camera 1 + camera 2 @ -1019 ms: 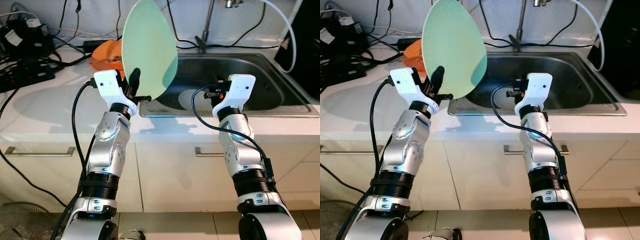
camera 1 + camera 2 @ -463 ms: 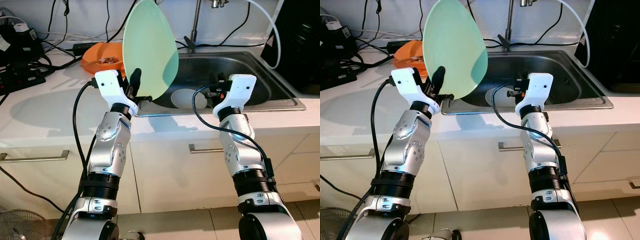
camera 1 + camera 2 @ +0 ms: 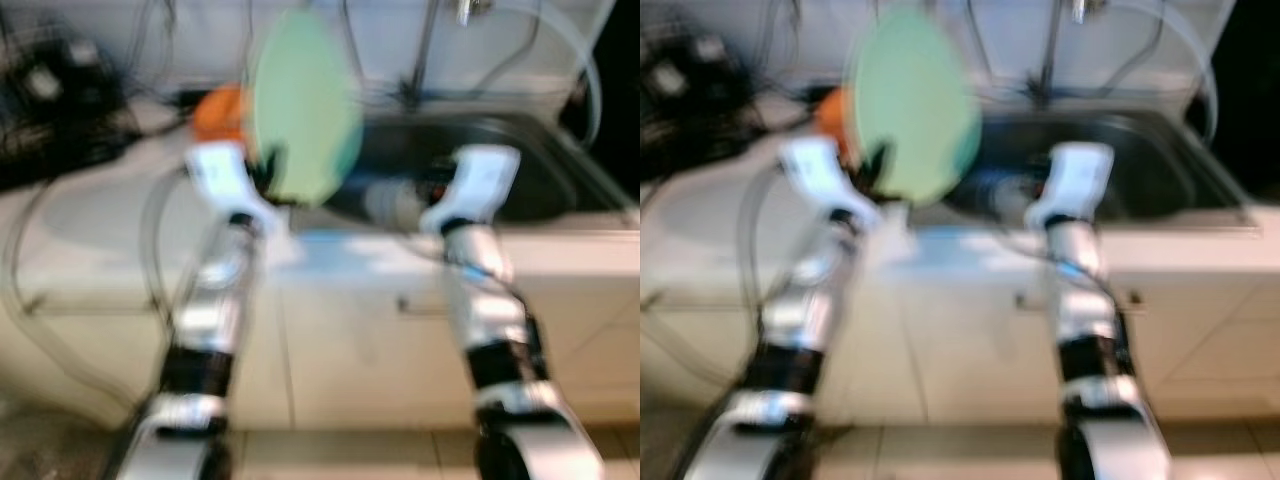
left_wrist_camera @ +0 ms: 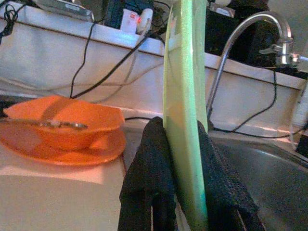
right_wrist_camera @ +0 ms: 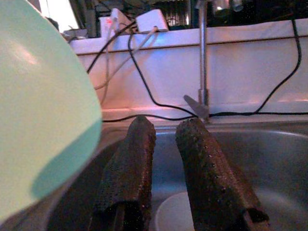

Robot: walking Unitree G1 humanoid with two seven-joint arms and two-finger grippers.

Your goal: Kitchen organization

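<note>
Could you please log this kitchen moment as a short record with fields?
held item: green plate, on edge
left gripper: shut on the plate's rim
right gripper: open, holding nothing, over the sink
in sink: a white dish
counter: orange bowl on an orange plate
head views: blurred

The green plate [image 4: 185,120] looks like smooth, glossy plastic; the sink [image 5: 284,159] is brushed metal; the orange bowl [image 4: 72,126] is shiny plastic.
</note>
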